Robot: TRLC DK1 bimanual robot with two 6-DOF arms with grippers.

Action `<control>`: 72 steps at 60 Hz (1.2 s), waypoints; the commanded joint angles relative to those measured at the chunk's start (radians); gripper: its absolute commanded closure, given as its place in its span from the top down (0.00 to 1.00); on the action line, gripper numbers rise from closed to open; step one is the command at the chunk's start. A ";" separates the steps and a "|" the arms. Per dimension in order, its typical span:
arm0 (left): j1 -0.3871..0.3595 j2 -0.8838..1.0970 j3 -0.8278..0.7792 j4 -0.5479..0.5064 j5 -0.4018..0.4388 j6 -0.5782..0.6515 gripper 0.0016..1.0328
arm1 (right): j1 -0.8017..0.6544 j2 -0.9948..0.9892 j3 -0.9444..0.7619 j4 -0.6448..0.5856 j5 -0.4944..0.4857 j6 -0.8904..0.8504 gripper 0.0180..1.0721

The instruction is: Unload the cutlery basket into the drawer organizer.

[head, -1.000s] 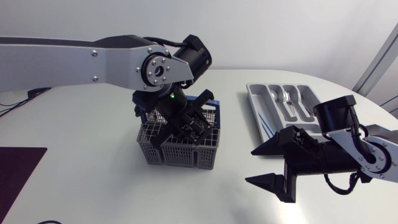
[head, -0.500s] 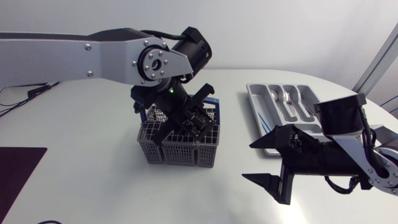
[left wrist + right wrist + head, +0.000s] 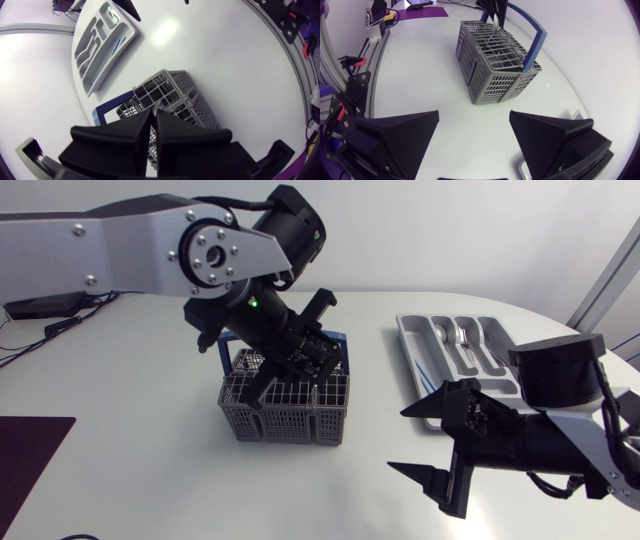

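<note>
left hand (image 3: 153, 120) pinched nearly shut, seemingly on a silver cutlery piece (image 3: 496, 21) just above basket (image 3: 290, 418) | right hand (image 3: 400, 442) wide open, empty, between basket and drawer organizer (image 3: 415, 352), over surface (image 3: 130, 400) | risk: thin piece slips loose, or snags basket grid and tips it
</note>
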 commanded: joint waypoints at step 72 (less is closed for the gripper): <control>-0.063 -0.251 -0.399 0.602 -0.039 -0.071 0.08 | 0.051 -0.089 -0.039 -0.056 0.042 0.081 0.96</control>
